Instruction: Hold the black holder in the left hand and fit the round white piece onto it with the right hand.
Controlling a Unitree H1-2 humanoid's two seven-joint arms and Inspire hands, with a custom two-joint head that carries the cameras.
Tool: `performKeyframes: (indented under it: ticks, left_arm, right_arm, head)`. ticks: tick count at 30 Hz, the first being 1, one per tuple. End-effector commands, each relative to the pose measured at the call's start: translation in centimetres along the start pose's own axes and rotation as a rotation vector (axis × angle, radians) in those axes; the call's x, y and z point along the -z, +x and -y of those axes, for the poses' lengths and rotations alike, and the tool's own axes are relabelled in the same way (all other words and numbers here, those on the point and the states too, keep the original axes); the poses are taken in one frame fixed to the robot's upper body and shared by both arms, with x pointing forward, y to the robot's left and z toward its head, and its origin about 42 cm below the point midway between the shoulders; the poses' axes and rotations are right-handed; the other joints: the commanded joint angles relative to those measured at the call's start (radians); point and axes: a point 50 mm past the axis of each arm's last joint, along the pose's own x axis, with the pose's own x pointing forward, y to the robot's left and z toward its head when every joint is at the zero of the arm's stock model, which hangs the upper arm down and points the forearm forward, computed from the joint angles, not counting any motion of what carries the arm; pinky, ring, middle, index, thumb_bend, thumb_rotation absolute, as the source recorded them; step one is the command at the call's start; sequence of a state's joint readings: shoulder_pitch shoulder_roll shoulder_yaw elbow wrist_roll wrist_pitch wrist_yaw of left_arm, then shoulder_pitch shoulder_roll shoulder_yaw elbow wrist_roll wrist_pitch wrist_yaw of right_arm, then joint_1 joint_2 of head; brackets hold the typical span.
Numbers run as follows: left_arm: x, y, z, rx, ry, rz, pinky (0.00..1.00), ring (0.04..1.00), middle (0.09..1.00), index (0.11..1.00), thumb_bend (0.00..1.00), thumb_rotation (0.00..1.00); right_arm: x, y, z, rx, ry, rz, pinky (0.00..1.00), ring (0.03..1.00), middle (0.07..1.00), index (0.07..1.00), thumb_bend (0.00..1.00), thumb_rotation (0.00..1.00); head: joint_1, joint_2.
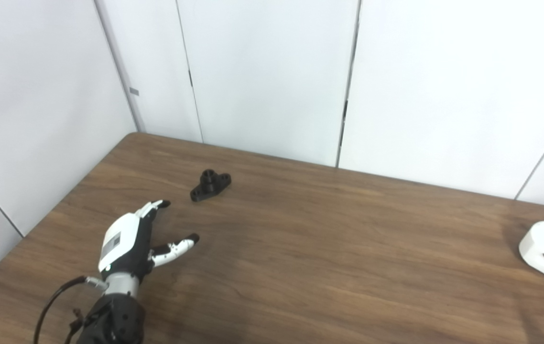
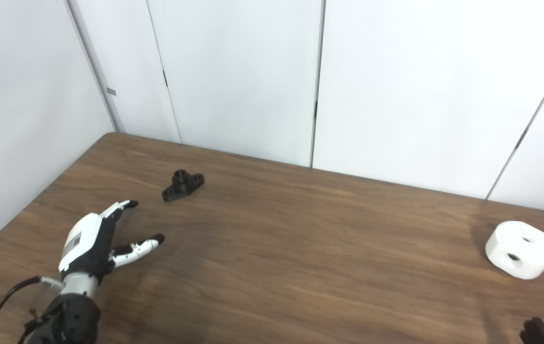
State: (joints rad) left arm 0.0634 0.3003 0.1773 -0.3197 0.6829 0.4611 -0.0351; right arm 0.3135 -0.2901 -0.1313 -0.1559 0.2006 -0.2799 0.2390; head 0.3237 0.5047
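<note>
- Left hand [image 1: 128,241]: fingers spread, holding nothing, near black holder [image 1: 210,184].
- Right hand [image 2: 537,332]: barely in view; grip state cannot be determined.
- Round white piece [image 2: 520,249]: lies on table [image 1: 329,248], far right.

My left hand [image 1: 131,241] has a glossy white shell over its back, with a small grey rectangular marking set into the white. Beneath the shell the body is black. The fingers [image 1: 176,247] I can see are white along their segments, with black at the hinges and black caps at the tips. At the wrist sits a short silver metal collar, and below it a bulkier matte black forearm. A thin black cable loops out from the collar and curves down beside the arm. Of my right hand [image 2: 537,332] only a dark tip with a sliver of white shows at the picture's bottom corner.
</note>
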Motion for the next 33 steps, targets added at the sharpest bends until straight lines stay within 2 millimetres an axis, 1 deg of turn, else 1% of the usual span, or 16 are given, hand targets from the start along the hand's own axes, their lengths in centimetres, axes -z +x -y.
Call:
performKeyframes:
  ticks: [1,5,8,10,11,14,16,21,25,33]
  left_arm:
    - [-1.0,1.7,-1.4,-0.074,0.033,0.035,0.83,0.94,0.928,0.856,0.82,0.43]
    - [-1.2,3.1,-1.1,-0.066,0.03,0.023,0.83,0.946,0.937,0.866,0.82,0.45]
    - [-1.3,4.2,-1.0,-0.065,0.029,0.017,0.86,0.949,0.939,0.865,0.82,0.45]
    - [-1.4,4.8,-0.9,-0.068,0.025,0.018,0.84,0.932,0.939,0.864,0.82,0.46]
    - [-1.5,5.1,-0.9,-0.07,0.02,0.021,0.82,0.919,0.938,0.863,0.82,0.46]
    - [-1.6,5.9,-0.9,-0.074,0.019,0.033,0.82,0.917,0.936,0.864,0.83,0.46]
    - [-1.7,6.4,-0.9,-0.078,0.027,0.04,0.87,0.952,0.933,0.864,0.83,0.47]
    - [-2.1,7.9,-0.8,-0.072,0.071,0.042,0.95,0.969,0.933,0.868,0.82,0.49]
    - [-2.4,8.9,-0.9,-0.068,0.069,0.034,0.96,0.973,0.932,0.865,0.84,0.49]
    - [-3.7,10.1,-1.0,-0.066,0.007,0.043,0.93,0.967,0.933,0.856,0.84,0.45]
  right_arm:
    - [1.6,-1.1,-0.6,0.013,0.023,-0.08,1.0,1.0,1.0,1.0,0.64,1.0]
    - [1.6,-1.1,-0.7,0.012,0.021,-0.08,1.0,1.0,1.0,1.0,0.64,1.0]
    - [1.5,-1.2,-0.9,0.016,0.024,-0.083,1.0,1.0,1.0,1.0,0.65,1.0]
    - [1.4,-1.2,-1.0,0.016,0.018,-0.081,1.0,1.0,1.0,1.0,0.65,1.0]
    - [1.4,-1.2,-1.0,0.015,0.016,-0.083,1.0,1.0,1.0,1.0,0.65,1.0]
    - [1.4,-1.2,-1.1,0.013,0.02,-0.09,1.0,1.0,1.0,1.0,0.65,1.0]
    - [1.4,-1.2,-1.1,0.013,0.023,-0.089,1.0,1.0,1.0,1.0,0.65,1.0]
    - [1.4,-1.3,-1.2,0.014,0.031,-0.092,1.0,1.0,1.0,1.0,0.66,1.0]
    - [1.4,-1.4,-1.2,0.016,0.025,-0.092,1.0,1.0,1.0,1.0,0.66,1.0]
    - [1.4,-1.3,-1.3,0.016,0.019,-0.097,1.0,1.0,1.0,1.0,0.67,1.0]
  head:
    - [-0.002,0.002]
    - [-0.005,0.003]
    - [-0.007,0.004]
    - [-0.008,0.004]
    - [-0.009,0.005]
    - [-0.012,0.004]
    - [-0.014,0.005]
    - [-0.018,0.005]
    - [-0.021,0.005]
    - [-0.029,0.006]
